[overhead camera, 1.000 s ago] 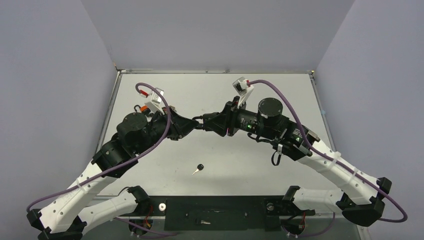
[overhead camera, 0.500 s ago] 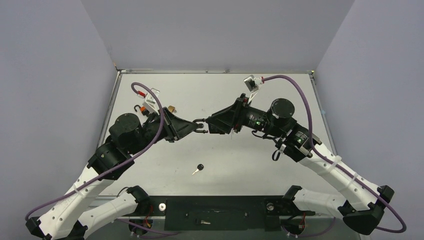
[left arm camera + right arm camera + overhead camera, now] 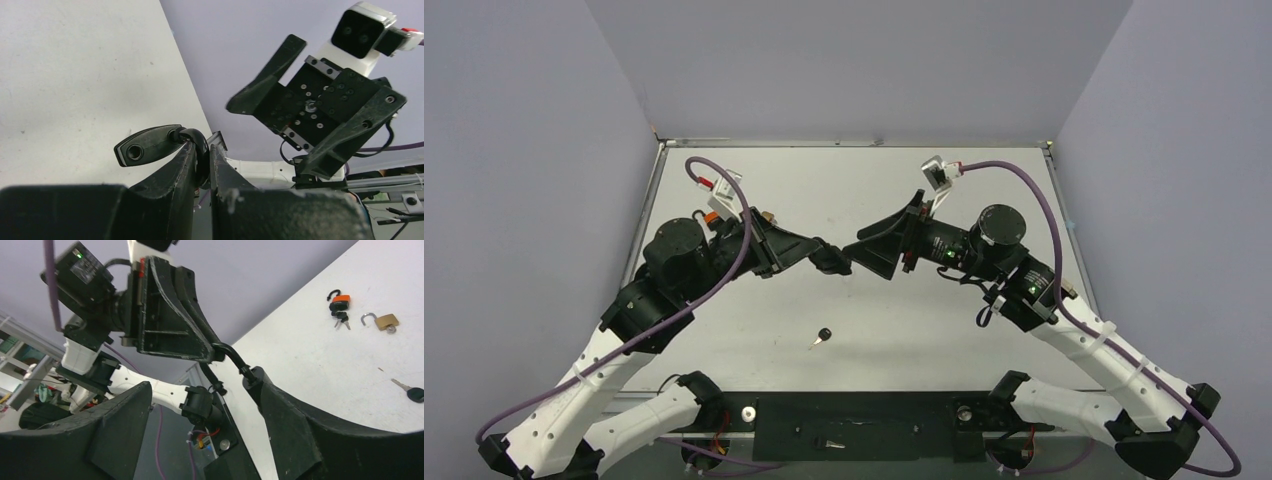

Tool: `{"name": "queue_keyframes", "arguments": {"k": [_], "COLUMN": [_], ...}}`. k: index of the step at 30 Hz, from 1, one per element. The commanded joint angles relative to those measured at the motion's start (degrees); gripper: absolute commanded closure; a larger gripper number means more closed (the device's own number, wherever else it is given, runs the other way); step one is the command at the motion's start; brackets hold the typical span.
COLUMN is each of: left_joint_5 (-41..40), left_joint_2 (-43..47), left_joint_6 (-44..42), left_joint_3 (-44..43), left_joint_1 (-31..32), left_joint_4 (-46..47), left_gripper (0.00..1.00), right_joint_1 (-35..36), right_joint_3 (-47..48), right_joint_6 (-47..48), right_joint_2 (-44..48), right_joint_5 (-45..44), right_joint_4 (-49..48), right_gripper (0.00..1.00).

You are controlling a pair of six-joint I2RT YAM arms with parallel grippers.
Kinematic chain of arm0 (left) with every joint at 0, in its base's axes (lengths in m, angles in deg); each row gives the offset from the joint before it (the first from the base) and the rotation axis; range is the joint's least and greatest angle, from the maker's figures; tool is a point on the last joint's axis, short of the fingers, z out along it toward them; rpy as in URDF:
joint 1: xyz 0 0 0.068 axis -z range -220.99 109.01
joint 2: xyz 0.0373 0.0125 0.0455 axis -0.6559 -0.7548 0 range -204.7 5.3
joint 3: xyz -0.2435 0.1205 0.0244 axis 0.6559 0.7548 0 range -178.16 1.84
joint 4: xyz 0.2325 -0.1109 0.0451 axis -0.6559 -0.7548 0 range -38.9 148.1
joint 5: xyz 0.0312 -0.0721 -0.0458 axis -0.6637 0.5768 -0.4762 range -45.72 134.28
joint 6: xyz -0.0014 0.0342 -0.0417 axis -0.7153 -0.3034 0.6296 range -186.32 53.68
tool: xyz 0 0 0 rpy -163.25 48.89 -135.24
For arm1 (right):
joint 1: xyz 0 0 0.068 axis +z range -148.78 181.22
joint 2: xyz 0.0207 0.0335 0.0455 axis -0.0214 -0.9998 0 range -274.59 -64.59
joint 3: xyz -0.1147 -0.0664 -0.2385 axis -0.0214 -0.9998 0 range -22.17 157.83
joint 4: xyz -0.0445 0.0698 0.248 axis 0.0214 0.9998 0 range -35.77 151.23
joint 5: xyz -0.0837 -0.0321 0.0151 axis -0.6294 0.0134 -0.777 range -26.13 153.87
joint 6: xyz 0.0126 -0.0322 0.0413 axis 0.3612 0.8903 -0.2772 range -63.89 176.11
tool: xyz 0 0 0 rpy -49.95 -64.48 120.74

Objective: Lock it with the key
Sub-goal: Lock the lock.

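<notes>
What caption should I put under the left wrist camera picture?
The left gripper pinches the curved shackle of a small black padlock; the right gripper faces it, jaws wide open.

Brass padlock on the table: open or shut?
Open. In the right wrist view the brass padlock has its shackle swung aside, with one end free of the body.

Key (image 3: 823,336) on table (image 3: 904,330), before left hand (image 3: 836,263)

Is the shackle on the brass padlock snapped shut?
No, the brass padlock has its shackle swung open, one end free of the body.
</notes>
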Motion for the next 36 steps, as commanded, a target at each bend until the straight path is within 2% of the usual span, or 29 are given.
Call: {"name": "queue_keyframes", "arguments": {"k": [1,3,5,10,13,15,18,21,23,33,36], "left_joint_5": [3.8,4.5,5.1,5.7,5.8,5.5,5.2,4.7,4.7,5.2,5.2], "left_joint_2": [-0.5,-1.0,-1.7,-3.5,-4.8,-5.7,-6.7,-7.4,-7.6,-8.0,-7.8], "left_joint_6": [0.0,-0.5,-0.2,2.2,4.4,5.6,7.1,7.9,8.3,8.7,8.8], "left_joint_3": [-7.3,-8.7,-10.0,-13.1,-14.3,-15.2,-16.9,-17.3,-17.8,-19.3,-19.0], "left_joint_1": [0.0,-0.1,0.0,0.0,0.0,0.0,-0.1,0.0,-0.1,0.0,0.0], "left_joint_4": [9.3,9.3,10.1,12.8,16.1,17.4,18.9,20.0,20.3,20.2,20.5], "left_gripper": [1.0,1.0,1.0,1.0,1.0,1.0,1.0,1.0,1.0,1.0,1.0], "right_joint_1": [-1.4,-2.8,-5.4,-11.5,-10.8,-9.5,-6.6,-2.1,-1.2,-2.2,-2.2], "right_joint_3": [-1.5,-2.5,-4.4,-10.2,-11.7,-11.9,-11.0,-8.3,-7.8,-10.2,-10.5], "right_joint_6": [5.2,6.1,4.7,-3.5,-9.4,-10.8,-6.7,0.4,3.2,1.5,0.0], "right_joint_2": [1.9,2.1,2.4,2.4,0.5,-0.6,-1.0,-0.9,-0.8,-0.3,-0.3], "right_joint_5": [-0.7,1.3,5.4,15.7,17.8,17.7,16.1,12.1,10.7,9.0,9.3], "right_joint_4": [-1.6,-3.7,-10.0,-31.8,-43.6,-46.8,-44.3,-34.1,-31.8,-34.8,-36.7], "right_gripper": [0.22,0.17,0.15,0.09,0.08,0.08,0.08,0.1,0.11,0.16,0.25]}}
